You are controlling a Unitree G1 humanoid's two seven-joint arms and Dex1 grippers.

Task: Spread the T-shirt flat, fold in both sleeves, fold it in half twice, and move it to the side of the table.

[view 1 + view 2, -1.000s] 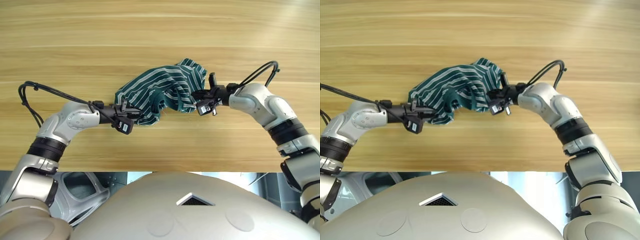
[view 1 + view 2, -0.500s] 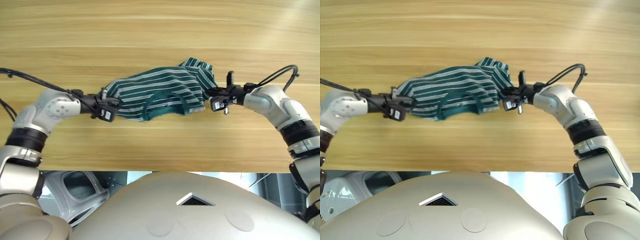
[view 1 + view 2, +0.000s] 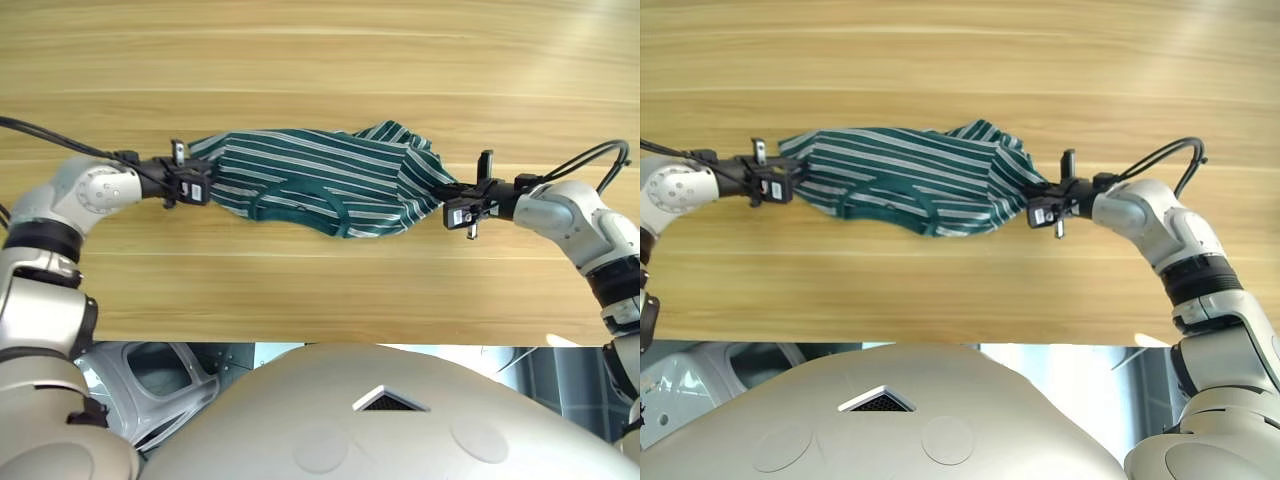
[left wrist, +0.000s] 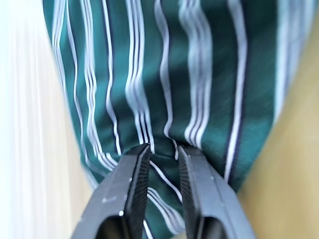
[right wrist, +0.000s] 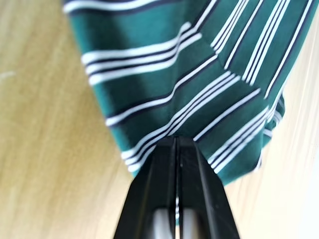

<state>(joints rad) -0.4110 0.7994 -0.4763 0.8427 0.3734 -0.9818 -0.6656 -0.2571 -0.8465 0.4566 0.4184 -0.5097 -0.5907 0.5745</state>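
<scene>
The left claw point(image 4: 162, 152) and the right claw point(image 5: 177, 142) are each clamped on an opposite end of the green striped T-shirt point(image 3: 320, 180). The T-shirt is stretched sideways between them, fairly smooth at its middle, over the near half of the wooden tabletop point(image 3: 320, 60). It touches the wood.

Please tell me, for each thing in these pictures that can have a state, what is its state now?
T-shirt: stretched sideways between the two grippers, fairly smooth at its middle, not flat, not folded.
left gripper: jaws shut on the T-shirt's left end.
right gripper: jaws shut on the T-shirt's right end.
</scene>
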